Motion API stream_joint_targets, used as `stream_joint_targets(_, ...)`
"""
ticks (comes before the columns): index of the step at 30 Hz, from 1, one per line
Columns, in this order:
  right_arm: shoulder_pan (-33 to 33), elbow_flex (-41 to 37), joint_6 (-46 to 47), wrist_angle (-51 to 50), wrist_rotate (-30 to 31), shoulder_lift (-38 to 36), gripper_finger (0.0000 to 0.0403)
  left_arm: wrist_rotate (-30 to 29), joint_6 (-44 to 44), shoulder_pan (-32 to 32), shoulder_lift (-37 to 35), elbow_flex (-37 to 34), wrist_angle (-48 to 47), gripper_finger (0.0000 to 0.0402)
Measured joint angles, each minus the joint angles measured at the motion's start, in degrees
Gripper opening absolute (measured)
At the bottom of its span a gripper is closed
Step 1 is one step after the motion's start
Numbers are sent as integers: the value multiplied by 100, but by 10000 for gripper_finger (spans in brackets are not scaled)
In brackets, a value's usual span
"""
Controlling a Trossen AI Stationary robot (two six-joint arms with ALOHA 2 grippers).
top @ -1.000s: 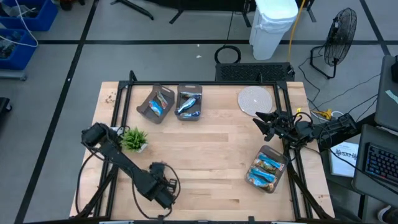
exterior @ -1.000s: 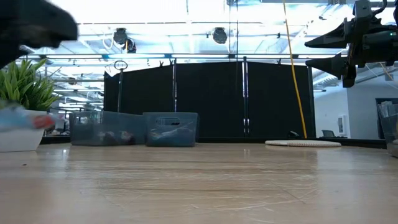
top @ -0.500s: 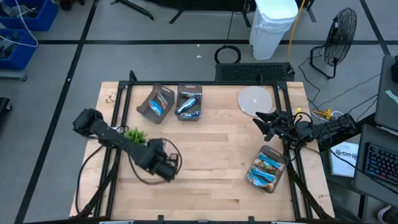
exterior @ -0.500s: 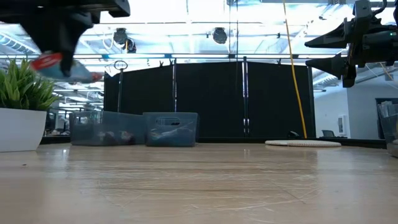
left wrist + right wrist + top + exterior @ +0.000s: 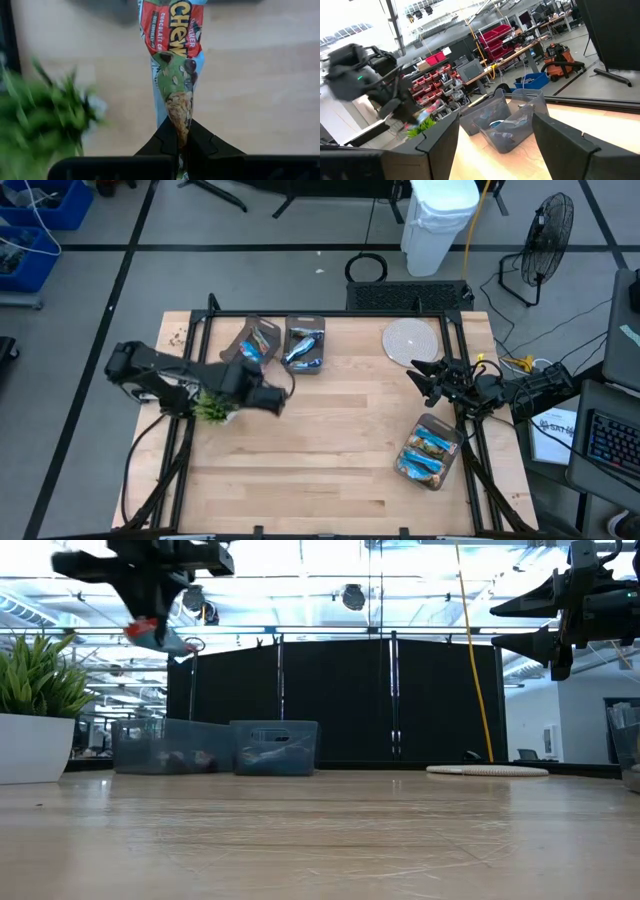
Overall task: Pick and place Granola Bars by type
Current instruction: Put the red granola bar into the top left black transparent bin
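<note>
At about 5 o'clock on the worktop [image 5: 330, 450] lies the nearest bin [image 5: 430, 452], tilted, with several blue-wrapped granola bars [image 5: 427, 455] stacked inside. Just beyond it, at 3 o'clock off the worktop's right edge, the right claw [image 5: 425, 380] hangs above the surface with its fingers apart and nothing between them; this arm waits.

At 9 o'clock, over the small green plant [image 5: 212, 406], the left claw [image 5: 268, 398] is clamped on one granola bar [image 5: 175, 65]. The left wrist view shows the bar pinched at its end, its long axis running straight out from the fingertips [image 5: 205, 142], a red-and-blue "Chewy" chocolate chip wrapper. In the low view the held bar [image 5: 155, 633] rides high above the worktop.

The two far bins stand side by side at 11 o'clock, the left far bin [image 5: 251, 347] angled and the right far bin [image 5: 304, 345] nearly square to the edge. Each holds blue-wrapped bars. Both lie towards 12 o'clock from the left claw, close by, so the left arm is far the nearer one to drop into them. Which bin suits this bar's type I cannot tell. A round white disc [image 5: 411, 340] lies at 1 o'clock.
</note>
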Motion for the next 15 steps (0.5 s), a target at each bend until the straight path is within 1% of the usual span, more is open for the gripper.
stream_joint_targets(4,0,1,0,0,0,1,242,-92,1294,681,-112,0,-119,12)
stream_joint_targets(10,-2,1,-1,0,-2,1,242,-308,3959,1642,-124,94,-133,12)
stream_joint_targets(15,-2,1,-2,0,0,1,242,-584,5945,2370,-126,246,-191,12)
